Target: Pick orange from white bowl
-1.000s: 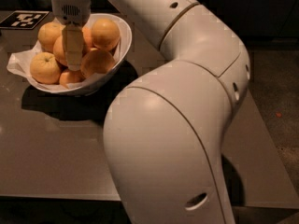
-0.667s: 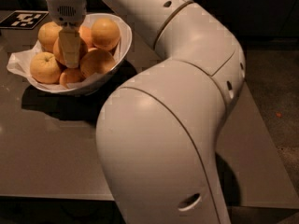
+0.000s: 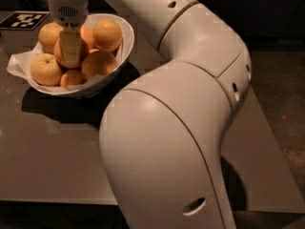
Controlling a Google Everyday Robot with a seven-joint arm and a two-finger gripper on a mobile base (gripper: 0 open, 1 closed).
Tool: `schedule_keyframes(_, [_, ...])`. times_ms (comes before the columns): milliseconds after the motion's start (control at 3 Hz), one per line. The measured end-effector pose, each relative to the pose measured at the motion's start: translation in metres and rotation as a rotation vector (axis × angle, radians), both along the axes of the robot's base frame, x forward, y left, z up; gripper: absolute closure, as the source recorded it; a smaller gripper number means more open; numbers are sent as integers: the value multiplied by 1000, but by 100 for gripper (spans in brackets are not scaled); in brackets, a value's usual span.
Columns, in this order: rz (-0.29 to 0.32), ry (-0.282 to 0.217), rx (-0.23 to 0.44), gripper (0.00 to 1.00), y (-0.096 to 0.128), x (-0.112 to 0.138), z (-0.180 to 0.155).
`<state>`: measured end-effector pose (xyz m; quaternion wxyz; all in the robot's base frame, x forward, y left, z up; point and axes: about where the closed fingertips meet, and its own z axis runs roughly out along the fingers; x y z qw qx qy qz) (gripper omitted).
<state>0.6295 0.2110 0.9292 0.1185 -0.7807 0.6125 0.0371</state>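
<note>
The white bowl (image 3: 126, 38) stands on the table at the top left, lined with crumpled white paper (image 3: 16, 64) and holding several oranges. My gripper (image 3: 71, 49) reaches down from above into the middle of the pile, right against the central orange (image 3: 59, 54), which it partly covers. Other oranges lie around it: one at the front left (image 3: 45, 69), one at the back right (image 3: 107, 34), one at the front right (image 3: 99, 63).
My bulky white arm (image 3: 181, 109) fills the middle and right of the view and hides much of the dark table (image 3: 47, 151). A black-and-white marker tag (image 3: 24, 19) lies behind the bowl at the far left. The table's right edge borders the floor (image 3: 281, 104).
The gripper has stayed in the bowl at the central orange, shifting only slightly. The arm's elbow has swung a little.
</note>
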Motion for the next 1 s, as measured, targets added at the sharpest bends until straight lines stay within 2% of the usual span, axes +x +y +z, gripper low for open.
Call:
schedule_keyframes(333, [-5, -46, 49, 100, -7, -7, 13])
schedule_keyframes(667, [-22, -149, 140, 100, -26, -37, 48])
schedule_keyframes(1000, [2, -228, 187, 100, -43, -82, 75])
